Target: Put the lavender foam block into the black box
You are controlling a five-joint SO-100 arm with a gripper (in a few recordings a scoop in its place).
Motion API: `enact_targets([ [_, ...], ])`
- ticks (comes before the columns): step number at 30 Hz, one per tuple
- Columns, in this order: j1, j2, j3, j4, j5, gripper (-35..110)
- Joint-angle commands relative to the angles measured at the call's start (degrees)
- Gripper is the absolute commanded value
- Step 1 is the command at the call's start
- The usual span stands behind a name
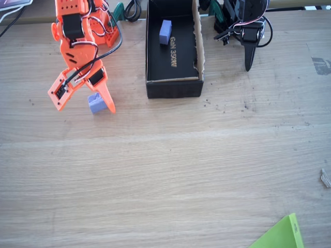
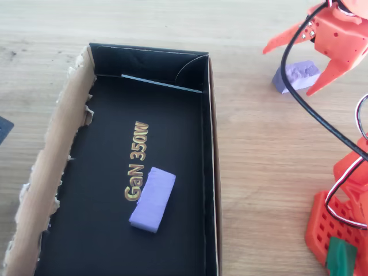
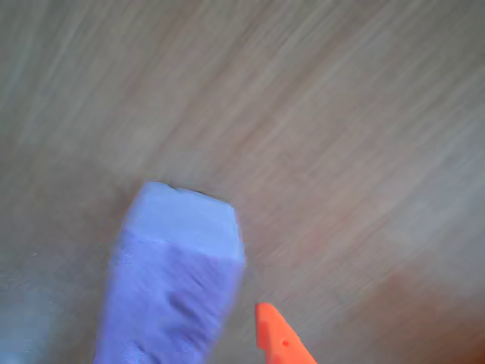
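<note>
Fixed view: the orange gripper [image 1: 85,101] hangs low over the wooden surface [image 1: 165,170], its fingers [image 1: 107,98] spread wide around the lavender foam block [image 1: 95,103], which lies on the wood left of the black box [image 1: 173,46]. Overhead view: a slimmer lavender block [image 2: 152,199] lies inside the box beside the gold lettering

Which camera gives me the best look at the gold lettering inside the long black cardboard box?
The overhead view: the gold "GaN 350W" lettering is large and sharp on the floor of the long black cardboard box, beside a smooth lavender foam block. The fixed view shows it small but readable. The wrist view faces bare table.
</note>
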Motion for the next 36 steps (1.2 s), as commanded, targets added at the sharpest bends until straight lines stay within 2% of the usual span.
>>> enact_targets([
  [1,0.4,0.0,-0.9,0.8,-1.0,48],
  [11,1.5,0.2,-0.4,-0.4,-2.8,48],
  [19,1.5,-0.4,-0.4,-1.2,-2.5,40],
  [22,1.3,-0.5,-0.4,-1.7,-2.3,30],
  [24,1.2,-0.5,-0.4,-1.9,-2.5,16],
  [29,1.1,-0.7,-0.4,-2.2,-2.1,2],
  [36,1.1,-0.8,-0.4,-1.8,-0.9,0],
])
